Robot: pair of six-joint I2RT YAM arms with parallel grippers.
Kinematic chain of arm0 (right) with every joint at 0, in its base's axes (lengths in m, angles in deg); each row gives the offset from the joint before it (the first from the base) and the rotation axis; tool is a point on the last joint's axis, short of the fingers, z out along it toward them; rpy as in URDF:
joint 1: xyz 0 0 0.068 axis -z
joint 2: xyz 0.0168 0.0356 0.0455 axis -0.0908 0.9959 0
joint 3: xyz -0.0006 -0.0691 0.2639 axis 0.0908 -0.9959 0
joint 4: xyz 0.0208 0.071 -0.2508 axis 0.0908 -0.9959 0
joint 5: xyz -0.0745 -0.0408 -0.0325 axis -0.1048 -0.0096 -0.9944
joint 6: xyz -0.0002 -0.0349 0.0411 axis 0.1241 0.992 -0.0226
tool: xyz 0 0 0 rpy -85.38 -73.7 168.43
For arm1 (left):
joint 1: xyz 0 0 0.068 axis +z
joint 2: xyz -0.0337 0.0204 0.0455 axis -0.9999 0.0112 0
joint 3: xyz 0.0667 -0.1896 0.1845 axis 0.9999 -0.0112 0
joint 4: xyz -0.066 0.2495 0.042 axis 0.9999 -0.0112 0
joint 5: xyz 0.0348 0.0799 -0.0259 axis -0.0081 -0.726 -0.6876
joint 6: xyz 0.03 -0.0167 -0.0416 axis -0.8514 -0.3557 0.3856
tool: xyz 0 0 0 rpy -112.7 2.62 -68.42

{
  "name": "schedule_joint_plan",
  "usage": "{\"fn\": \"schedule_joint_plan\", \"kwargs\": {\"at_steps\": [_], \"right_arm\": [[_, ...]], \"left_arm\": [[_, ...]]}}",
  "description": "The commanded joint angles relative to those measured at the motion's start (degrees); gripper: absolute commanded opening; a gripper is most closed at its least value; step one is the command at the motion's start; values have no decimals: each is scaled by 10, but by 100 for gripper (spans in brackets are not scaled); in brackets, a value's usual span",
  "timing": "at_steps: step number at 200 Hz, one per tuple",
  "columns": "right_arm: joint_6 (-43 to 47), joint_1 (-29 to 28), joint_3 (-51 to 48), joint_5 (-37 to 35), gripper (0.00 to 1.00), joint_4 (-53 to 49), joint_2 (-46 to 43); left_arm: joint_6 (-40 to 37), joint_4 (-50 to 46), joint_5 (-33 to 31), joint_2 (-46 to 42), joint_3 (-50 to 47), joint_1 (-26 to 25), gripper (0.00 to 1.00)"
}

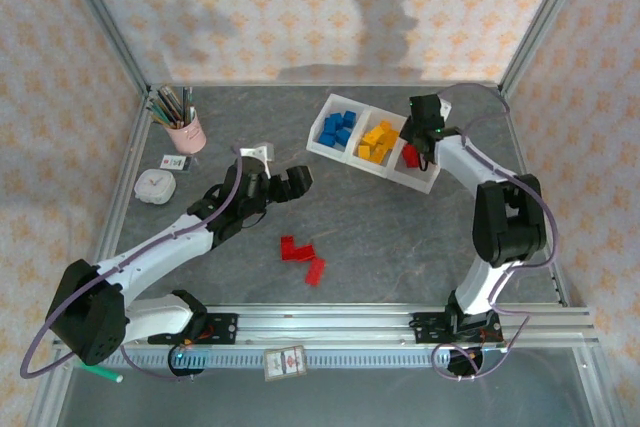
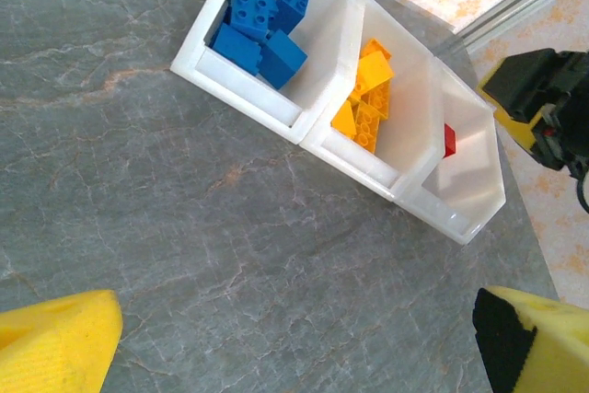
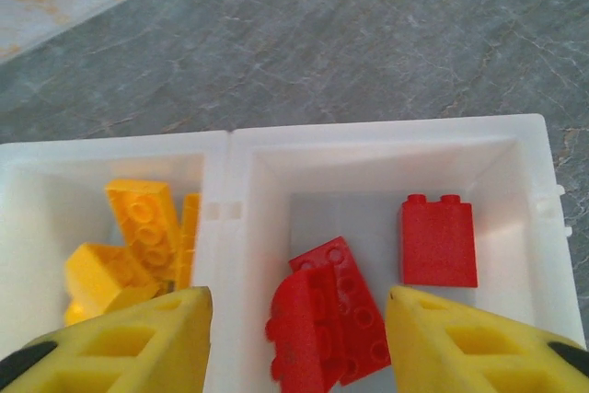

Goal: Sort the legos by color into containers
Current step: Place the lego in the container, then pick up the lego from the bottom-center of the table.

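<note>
The fingers of the right gripper [image 3: 296, 306] stand parted over the tray's [image 1: 322, 150] right compartment [image 3: 386, 149], red bricks [image 3: 342, 273] loose inside, and the left gripper [image 1: 292, 183] is spread empty; rising, a finger could catch the wall and tip the tray.

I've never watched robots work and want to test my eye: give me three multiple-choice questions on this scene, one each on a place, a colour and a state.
1. Which tray compartment is the right gripper above? A blue B yellow C red
2. What colour are the loose bricks on the table? A red B blue C yellow
3. The left gripper is: A shut on a brick B open and empty C shut on a pencil
C: its fingers flank red bricks in the end compartment. A: those mid-table are red. B: its fingers stand apart, nothing between.
</note>
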Motion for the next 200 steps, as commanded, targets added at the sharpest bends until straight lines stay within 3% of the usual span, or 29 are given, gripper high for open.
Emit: {"fn": "schedule_joint_plan", "kwargs": {"at_steps": [1,105,200], "right_arm": [[12,-29,-17,8,53,-14,-49],[-6,-236,-106,44,63,-53,-133],[-90,-460,-113,36,71,-38,-61]], "left_arm": [[-12,12,-11,-26,-1,7,99],[25,-59,-88,-178,-95,10,99],[85,-202,-159,-354,-158,10,99]]}}
